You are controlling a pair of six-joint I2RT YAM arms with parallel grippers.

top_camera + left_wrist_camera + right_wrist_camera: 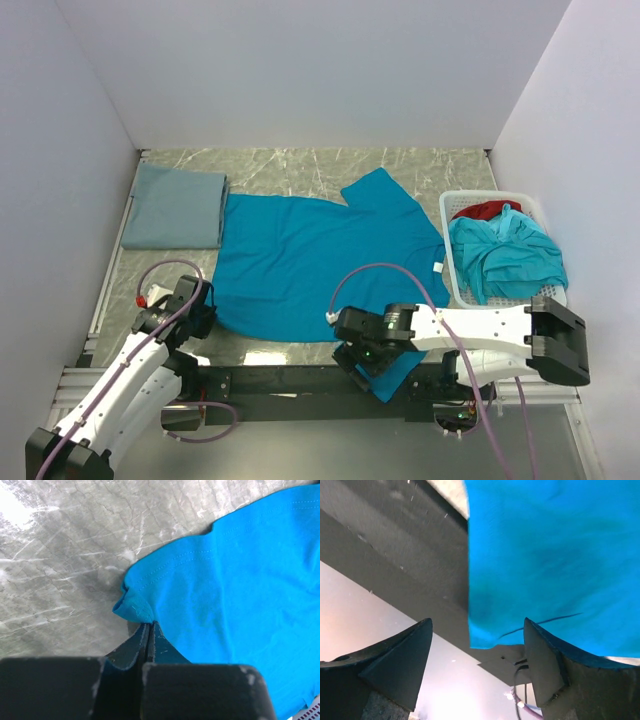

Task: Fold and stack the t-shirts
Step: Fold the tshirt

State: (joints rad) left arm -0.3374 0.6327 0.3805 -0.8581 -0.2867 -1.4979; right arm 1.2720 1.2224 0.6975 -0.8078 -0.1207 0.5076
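Bare tabletop (300,170) behind spread shirt (300,260); basket (480,195) right

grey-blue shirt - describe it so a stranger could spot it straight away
Start at the marble table and go to its far left corner. The grey-blue shirt lies there, beside the spread teal shirt. It alone is folded into a rectangle, and duller in colour.
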